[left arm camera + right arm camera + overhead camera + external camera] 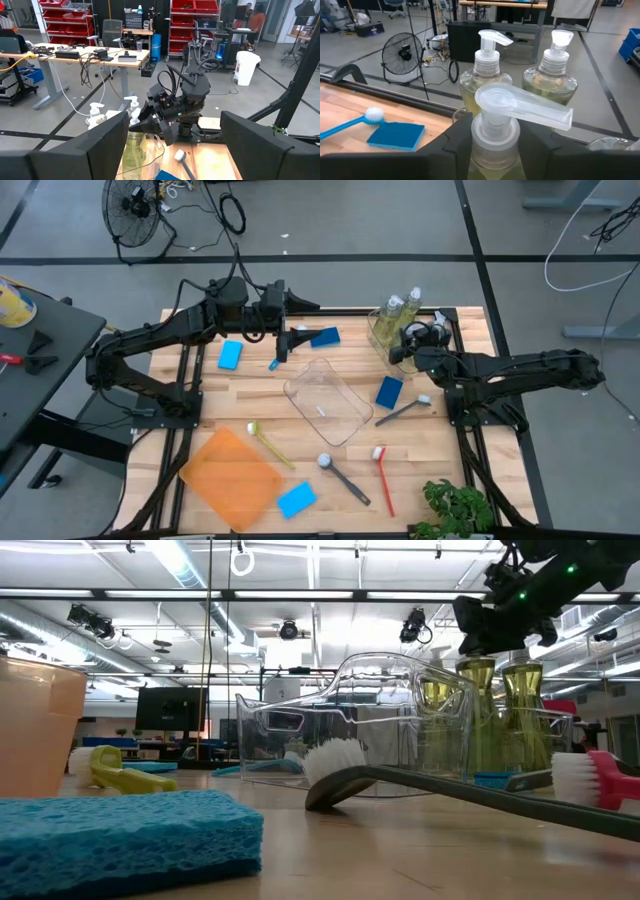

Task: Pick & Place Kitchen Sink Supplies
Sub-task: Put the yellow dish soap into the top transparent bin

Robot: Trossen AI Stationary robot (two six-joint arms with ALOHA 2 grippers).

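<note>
- The right hand (492, 137) is at the upper right of the high view; its fingers stand on both sides of a soap bottle (495, 125), but I cannot tell if they grip it.
- Two more soap bottles (400, 308) stand just behind it, and one more to the right, so four bottles together.
- The left hand (283, 345) is open at the upper centre, above a blue brush (275, 362).
- Four blue sponges (230, 355) lie on the bench (420, 450).
- Five brushes in all.

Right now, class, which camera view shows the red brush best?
The high view: the whole red brush lies on the table's near right part. The low view shows only its bristle head at the edge; neither wrist view shows it.
</note>
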